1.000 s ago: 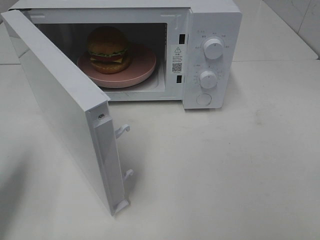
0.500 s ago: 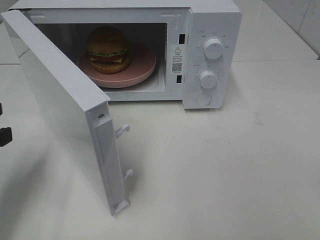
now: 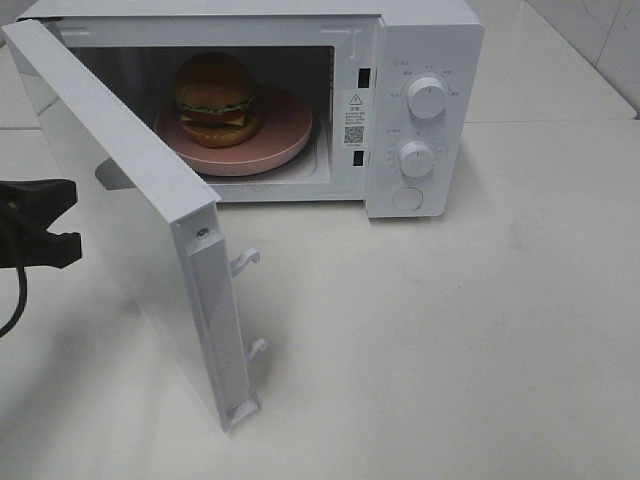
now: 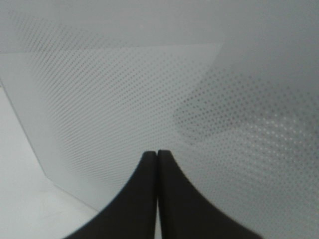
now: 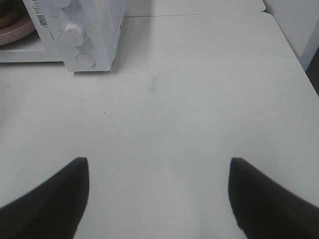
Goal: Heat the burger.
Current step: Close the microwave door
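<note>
The burger (image 3: 215, 98) sat on its pink plate (image 3: 290, 140) inside the open microwave (image 3: 425, 40), so I took shutting the door (image 3: 120, 190) as the step in hand. My left fingers (image 4: 142, 199), pressed together, faced the door's outer side, likely needing a steady push next; my right fingers (image 5: 45, 199) hung spread above the surface (image 5: 199, 99).

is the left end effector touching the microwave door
Cannot tell. High view: left end effector sits beside the door; wrist view: door close ahead. Neither shows contact or a gap.
</note>
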{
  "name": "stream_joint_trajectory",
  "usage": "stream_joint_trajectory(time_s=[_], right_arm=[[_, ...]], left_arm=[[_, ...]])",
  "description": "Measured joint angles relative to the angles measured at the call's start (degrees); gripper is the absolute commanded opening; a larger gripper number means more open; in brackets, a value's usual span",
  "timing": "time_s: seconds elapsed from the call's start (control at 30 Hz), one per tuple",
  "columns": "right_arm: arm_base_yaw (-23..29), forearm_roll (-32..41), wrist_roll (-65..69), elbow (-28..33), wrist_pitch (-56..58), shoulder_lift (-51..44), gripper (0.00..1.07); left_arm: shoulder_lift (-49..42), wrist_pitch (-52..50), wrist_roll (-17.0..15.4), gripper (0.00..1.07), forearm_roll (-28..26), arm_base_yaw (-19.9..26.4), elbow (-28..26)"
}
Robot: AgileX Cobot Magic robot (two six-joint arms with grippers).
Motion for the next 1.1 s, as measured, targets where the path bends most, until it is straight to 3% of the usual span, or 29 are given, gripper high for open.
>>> stream_joint_trajectory(time_s=[0.27,0.7,0.9,0.93,0.97,1.03,1.1], right_arm=[[0.0,0.0,0.0,0.0,0.0,0.0,0.75],[0.0,0.0,0.0,0.0,0.0,0.0,0.75],[0.0,0.0,0.0,0.0,0.0,0.0,0.75],[0.0,0.0,0.0,0.0,0.0,0.0,0.75],[0.0,0.0,0.0,0.0,0.0,0.0,0.75],[0.0,0.0,0.0,0.0,0.0,0.0,0.75],[0.0,0.0,0.0,0.0,0.0,0.0,0.75]], left_arm=[[4.1,-0.7,-0.3,0.0,-1.1,-5.4,-4.4],[10.7,-0.7,0.0,0.0,-10.5,-14.0,-12.7],[14.0,-0.5,3.5,0.0,-18.2,-18.6,-16.6],[15.0,-0.3,5.5,0.0,-20.9,-20.3,-18.2],[15.0,-0.3,5.5,0.0,-20.9,-20.3,-18.2],[16.9,1.0,9.2,0.0,-26.9,-23.1,-21.7],[17.4,1.3,10.1,0.0,-28.1,-23.7,-22.6]])
